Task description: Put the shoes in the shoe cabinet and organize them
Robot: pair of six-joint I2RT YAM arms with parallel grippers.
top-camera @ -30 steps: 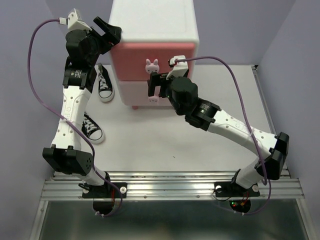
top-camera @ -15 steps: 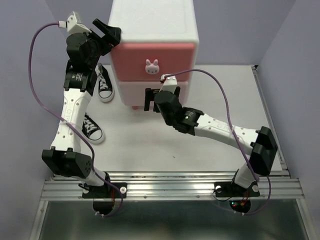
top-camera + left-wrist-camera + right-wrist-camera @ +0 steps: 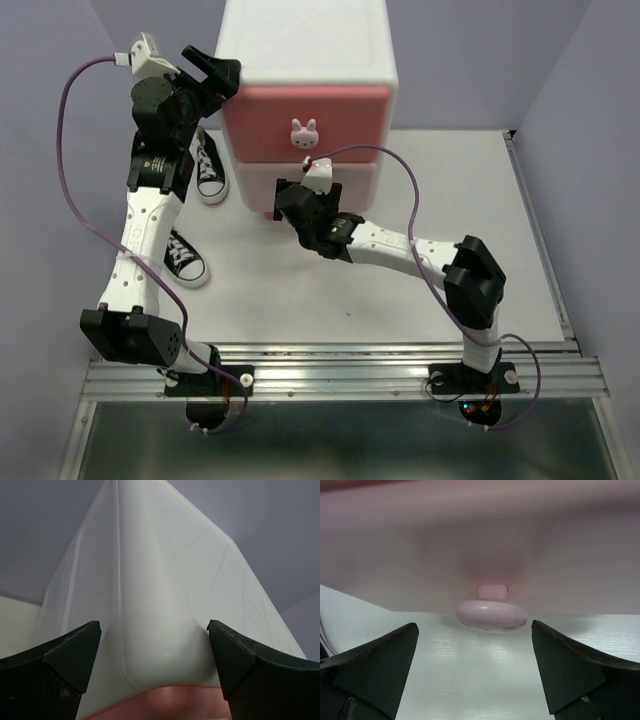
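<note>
**Two black sneakers out on the table, both grippers at the cabinet**

Two drawers make up the white boxy shoe cabinet [image 3: 305, 40], which stands at 12 o'clock on the white table [image 3: 400, 290]. The darker pink upper drawer front [image 3: 340, 105] carries a white bunny knob [image 3: 304, 131], and the paler pink lower drawer front [image 3: 358, 180] sits beneath it. Both drawers look closed. Off the cabinet's 9 o'clock side lies a black low-top canvas sneaker with white laces [image 3: 209, 165]. A second black sneaker [image 3: 184, 257] lies farther toward 7 o'clock, behind the left arm.

The left arm stands tall. Its left gripper [image 3: 212, 66] is raised to the cabinet's top corner at about 10 o'clock. In the wrist view its jaws stand wide, one black finger [image 3: 65, 655] on either side of the rounded white edge.

The right arm is folded low, with its forearm stretched across the table. The right gripper [image 3: 282, 200] is down at the lower drawer front. Its jaws are also wide and hold nothing. In its own view they frame the lower drawer's small pink knob.
</note>
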